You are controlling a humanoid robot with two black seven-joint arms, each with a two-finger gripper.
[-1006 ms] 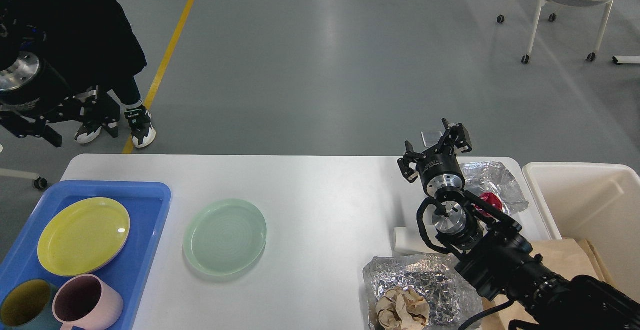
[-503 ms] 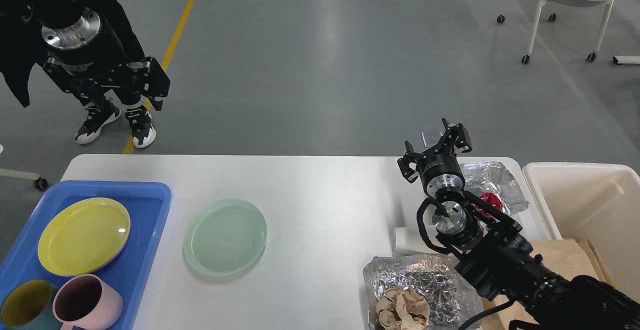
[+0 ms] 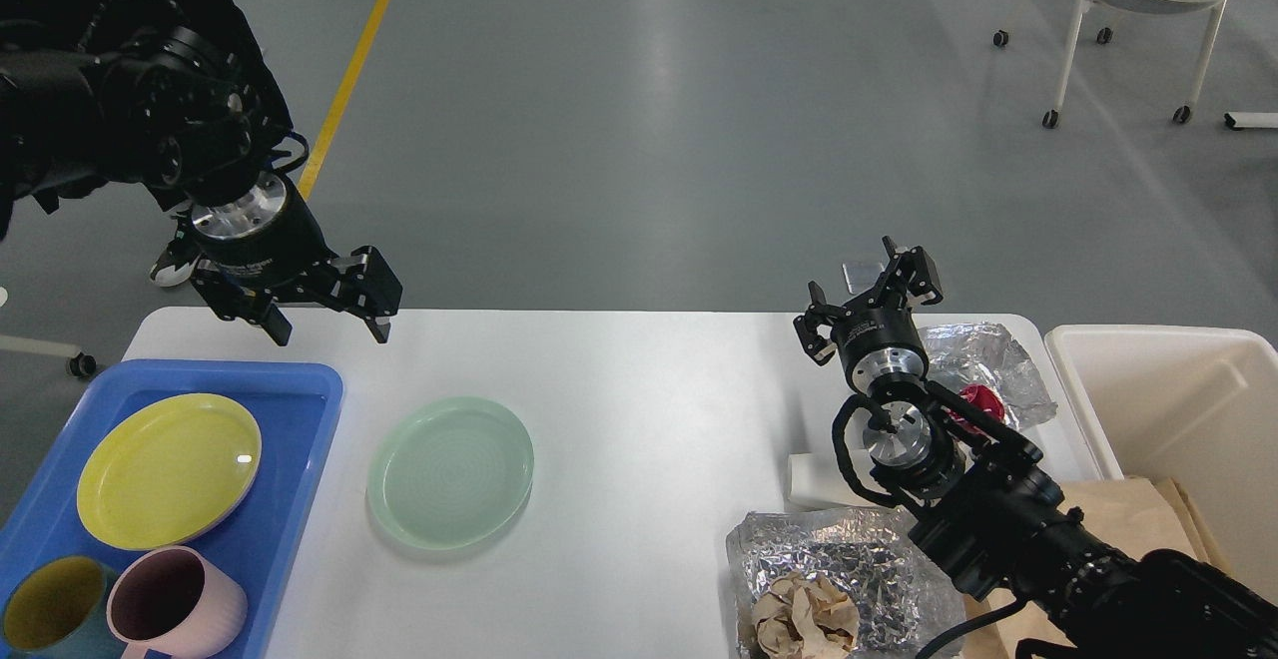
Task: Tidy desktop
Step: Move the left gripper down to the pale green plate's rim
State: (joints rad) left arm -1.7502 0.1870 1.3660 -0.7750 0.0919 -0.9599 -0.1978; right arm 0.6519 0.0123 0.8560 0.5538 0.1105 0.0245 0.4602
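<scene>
White bench [image 3: 639, 409] filling the lower middle of the head view, rounded far corners showing, near edge cut off by the frame. At its left end a blue tray [image 3: 300, 384] carrying a yellow plate [image 3: 168, 469], a pink cup [image 3: 175, 604] and a teal cup [image 3: 45, 619] at the bottom edge. Just right of the tray, directly on the bench, a pale green plate [image 3: 449, 471]. Left claw [image 3: 327, 318] hanging over the far left edge of the bench, above the tray's far rim, fingers spread apart and empty. Right claw [image 3: 871, 297] raised over the far right part of the bench, fingers parted, gripping nothing. Beside it crumpled foil [image 3: 988, 359] with something red [image 3: 980, 401] on it. Nearer, a second foil sheet [image 3: 849, 564] bearing a wad of brown paper [image 3: 804, 617], and a white block [image 3: 811, 479] partly hidden behind the right arm. Off the right end, a cream-white bin [image 3: 1178, 389]
</scene>
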